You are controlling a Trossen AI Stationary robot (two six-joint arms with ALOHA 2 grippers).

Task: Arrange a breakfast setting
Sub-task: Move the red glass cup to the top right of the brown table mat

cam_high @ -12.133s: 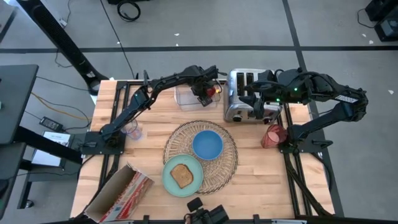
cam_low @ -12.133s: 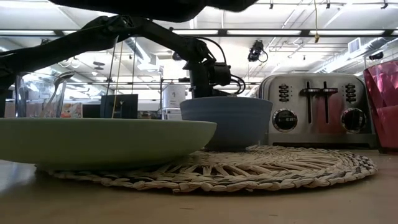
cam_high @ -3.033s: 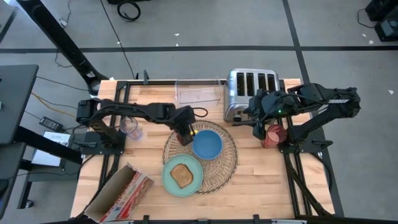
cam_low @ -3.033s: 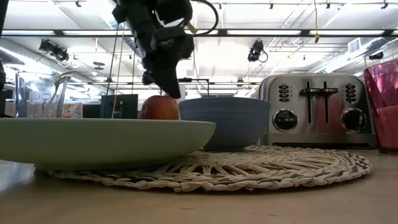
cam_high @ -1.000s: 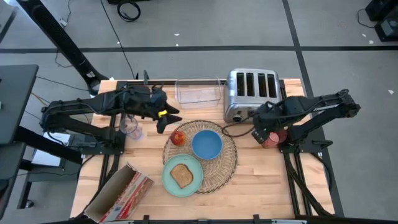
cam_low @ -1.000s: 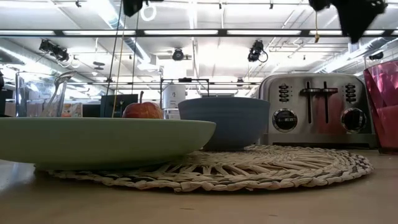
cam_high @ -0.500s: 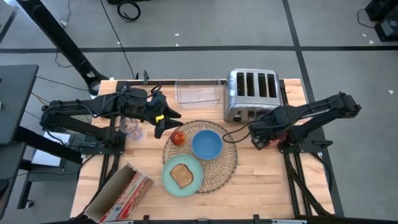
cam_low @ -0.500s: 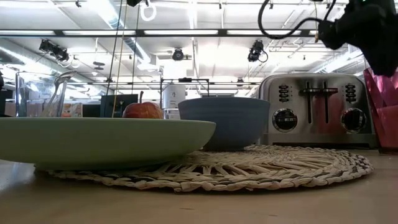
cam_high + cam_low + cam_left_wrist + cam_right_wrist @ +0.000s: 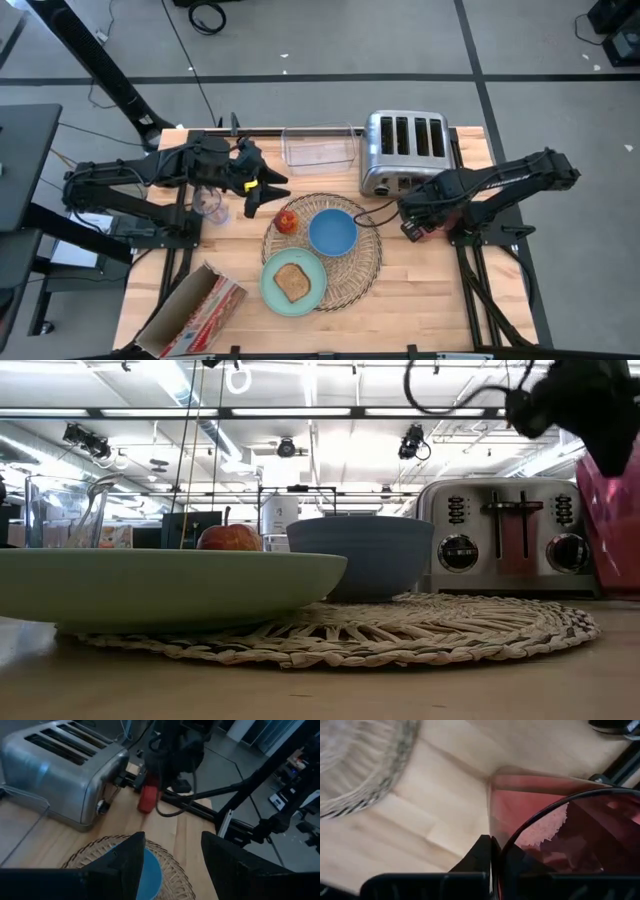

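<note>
On the round woven placemat point(image 9: 366, 262) stand the blue bowl point(image 9: 333, 232) and the red apple point(image 9: 286, 220). The mint-green plate point(image 9: 272, 290) with the toast slice point(image 9: 292, 283) overlaps the placemat's near edge. The translucent pink cup point(image 9: 555, 820) stands right of the placemat, near the toaster, under my right gripper point(image 9: 492, 851), which is shut on it. My left gripper point(image 9: 262, 192) hangs open above the table, left of the apple, holding nothing. A small utensil stands in a clear glass point(image 9: 210, 206) at the left. My right gripper pinches the pink cup's wall at the rim point(image 9: 503, 851), one finger outside and the other showing through the pink wall inside. The fingers come from above, slanting down. In the low view the cup point(image 9: 615, 530) stands upright with its base at the tabletop.
The chrome toaster point(image 9: 405, 152) and a clear plastic bin point(image 9: 320, 148) stand along the far edge. A cardboard box point(image 9: 190, 308) lies at the near left corner. Bare wood shows right of the placemat and along the near right.
My right gripper has come down beside the toaster onto the pink cup, moving a little toward the table's near edge, and has shut on the cup's rim. The apple has been set on the placemat; the bowl and plate have stayed in place.
</note>
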